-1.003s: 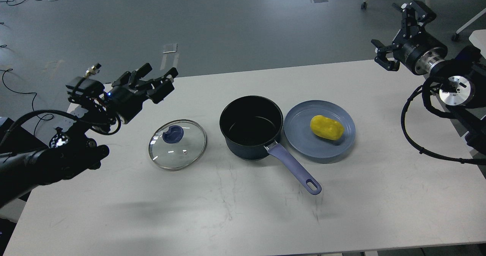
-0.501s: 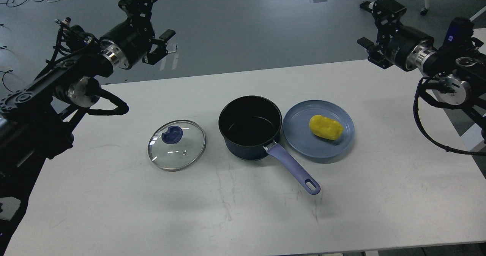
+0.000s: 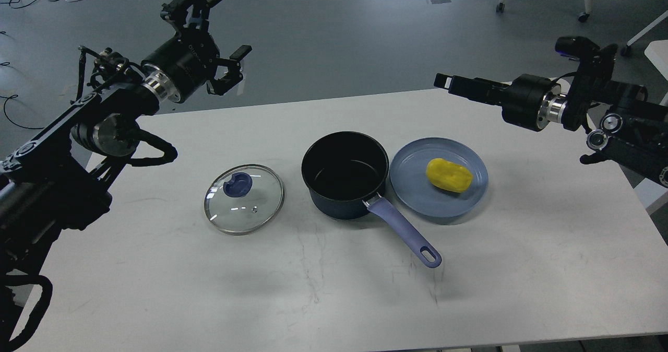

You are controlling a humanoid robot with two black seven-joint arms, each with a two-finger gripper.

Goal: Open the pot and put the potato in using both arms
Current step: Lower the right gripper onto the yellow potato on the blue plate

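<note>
Both pincers (seemingly empty) well above potato point(image 3: 449, 175).

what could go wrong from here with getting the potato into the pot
The potato is a smooth oval lying on a shallow plate; it may roll or slip out of a pinch. The plate touches the pot, so a push on either could shift both. The pot's long handle sticks out toward the front and could be knocked by the right gripper coming down.
</note>
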